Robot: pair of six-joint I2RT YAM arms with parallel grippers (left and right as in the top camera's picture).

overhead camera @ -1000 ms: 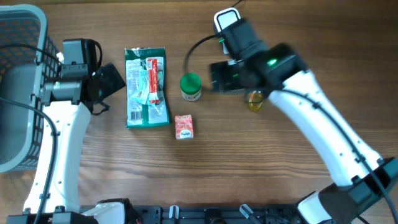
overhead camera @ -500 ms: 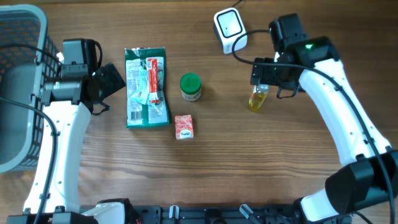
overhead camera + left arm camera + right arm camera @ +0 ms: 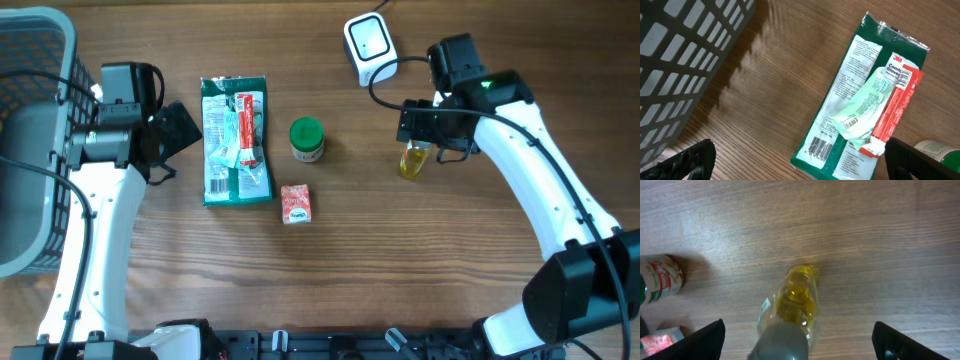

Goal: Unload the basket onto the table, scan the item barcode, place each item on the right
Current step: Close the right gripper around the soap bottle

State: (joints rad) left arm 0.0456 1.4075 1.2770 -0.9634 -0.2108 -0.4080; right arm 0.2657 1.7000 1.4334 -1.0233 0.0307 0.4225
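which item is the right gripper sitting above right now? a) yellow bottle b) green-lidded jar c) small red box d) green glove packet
a: the right wrist view looks straight down on the yellow bottle, which lies between the wide-apart fingers of the right gripper.

Setting: a robotics test bench laid out like a shop checkout.

Evidence:
- Two white robot arms, the left arm [image 3: 95, 230] and the right arm [image 3: 540, 190], reach in from the near edge of a wood-grain table [image 3: 400, 280].
- A white barcode scanner [image 3: 367, 42] with a black cable sits at the far side.
- A grey plastic shopping basket [image 3: 62, 45] stands at the left end.
- Packaged retail goods lie spread out: a glove pack [image 3: 235, 140] with a printed barcode [image 3: 818, 146] and two small packets on top of it, a green-lidded jar [image 3: 306, 138], a small red carton [image 3: 295, 203] and a yellow bottle [image 3: 413, 160].
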